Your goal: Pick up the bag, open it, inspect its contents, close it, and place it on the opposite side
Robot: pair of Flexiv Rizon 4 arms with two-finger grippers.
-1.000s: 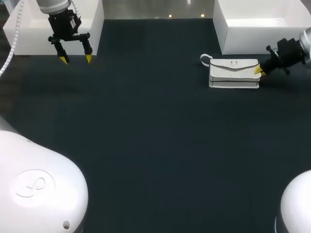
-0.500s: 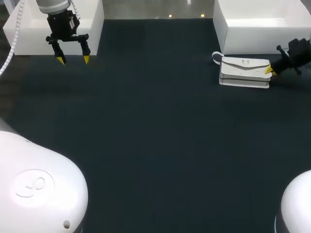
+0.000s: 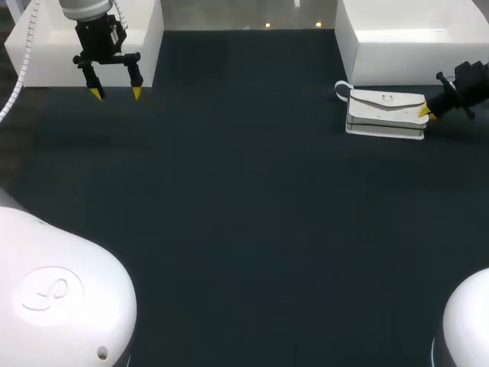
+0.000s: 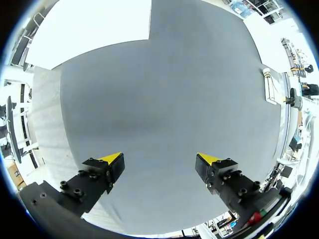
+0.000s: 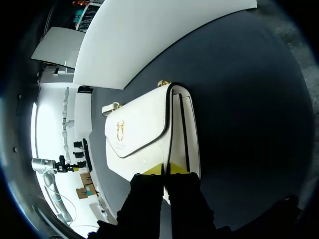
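Note:
A white flap bag with a small gold clasp lies flat on the dark table at the far right, its strap loop at its left end. My right gripper is at the bag's right end. In the right wrist view its fingers are pinched together on the edge of the bag, where the flap meets the body. My left gripper hangs open at the far left back, holding nothing. In the left wrist view its tips stand wide apart over bare table, with the bag far off.
A white box stands at the back left just behind my left gripper. A second white box stands at the back right, directly behind the bag. A broad dark tabletop lies between the two arms.
My right gripper moved right and slightly back with the bag, and is still moving. The left gripper barely shifted.

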